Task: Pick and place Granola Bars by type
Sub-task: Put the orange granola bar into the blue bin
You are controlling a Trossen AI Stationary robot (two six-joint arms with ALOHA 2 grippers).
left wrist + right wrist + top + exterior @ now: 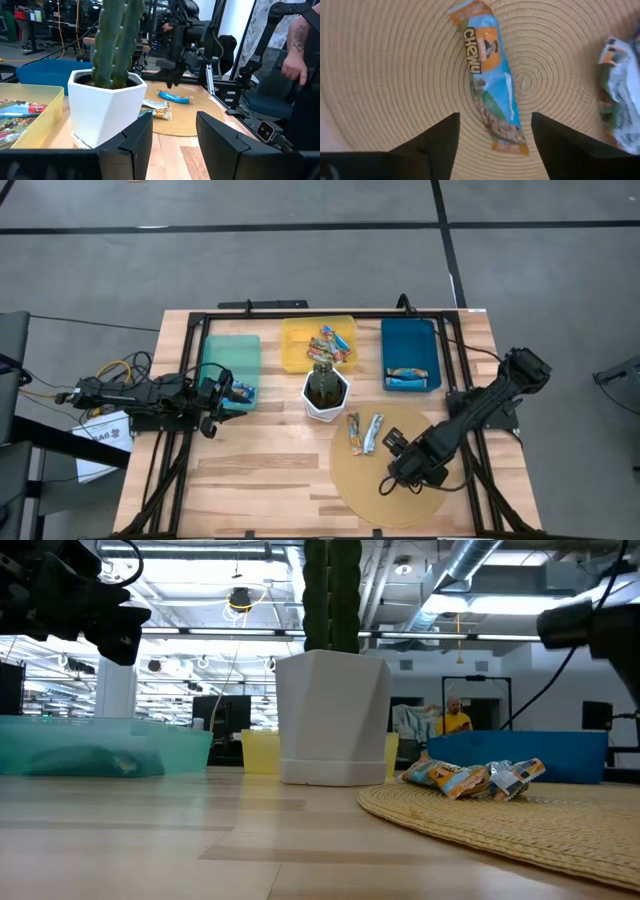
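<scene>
While the cactus pot (325,393) stands beside, right gripper (495,131) gapes empty over a granola bar (492,95)

Your right gripper (400,463) points down with fingers spread apart; your left gripper (222,406) is level, half-open.

Lighting, as I read it from my station: even and fairly bright overhead, with only soft shadows under the arms on the wooden table (250,470). Low camera: ceiling lamps (238,600) glare behind the white pot (335,718); the nearest table surface is out of focus, the room beyond hazy. Left wrist camera: my own fingers (132,147) sit dark and soft-edged. Right wrist camera: woven mat (395,75) evenly lit, the wrapper (492,80) slightly blurred, faint sheen.
</scene>
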